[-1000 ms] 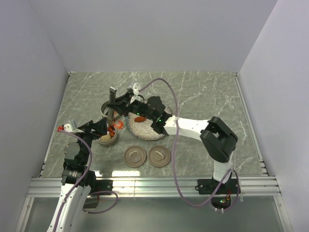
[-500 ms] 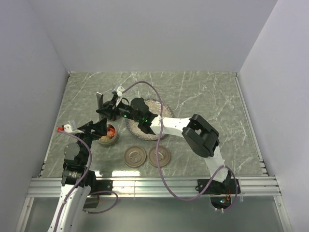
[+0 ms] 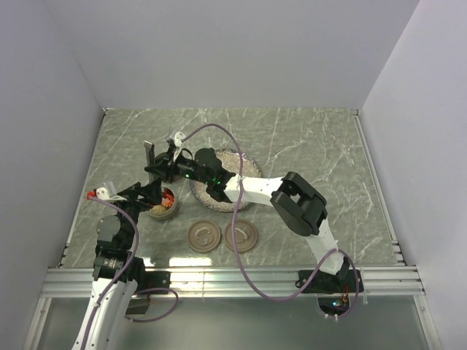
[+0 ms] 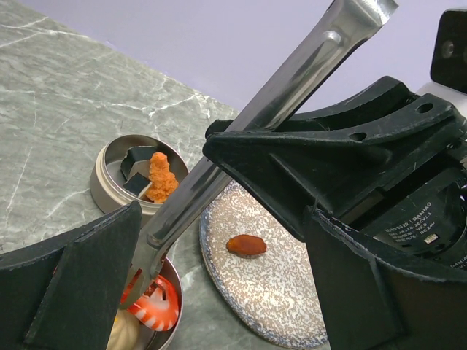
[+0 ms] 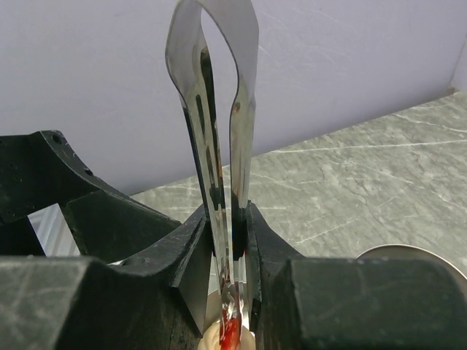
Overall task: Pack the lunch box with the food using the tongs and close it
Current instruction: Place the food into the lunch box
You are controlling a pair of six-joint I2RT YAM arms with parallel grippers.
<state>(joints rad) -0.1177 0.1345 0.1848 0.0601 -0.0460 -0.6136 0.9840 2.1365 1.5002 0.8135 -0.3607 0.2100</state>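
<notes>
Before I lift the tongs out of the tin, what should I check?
1. Grip on the tongs by the right gripper: ok.
2. Tips down in the near tin: ok.
3. Release of the red piece from the tips: cannot tell.
4. Opening of the left gripper: ok, open.
5. Emptying of the plate: not ok, one brown piece lies on it.
6. Fitting of the lids: not ok, both off.

Right wrist view: the tongs show between the fingers of the right gripper (image 5: 230, 240); a red piece (image 5: 230, 337) below is cut off by the bottom edge. Left wrist view: the tongs exit the top edge, the near tin (image 4: 177, 299) is cut by the bottom edge, and the right gripper covers part of the plate (image 4: 277, 292). Top view: the food (image 3: 168, 195) in the near tin is too small to identify.
</notes>
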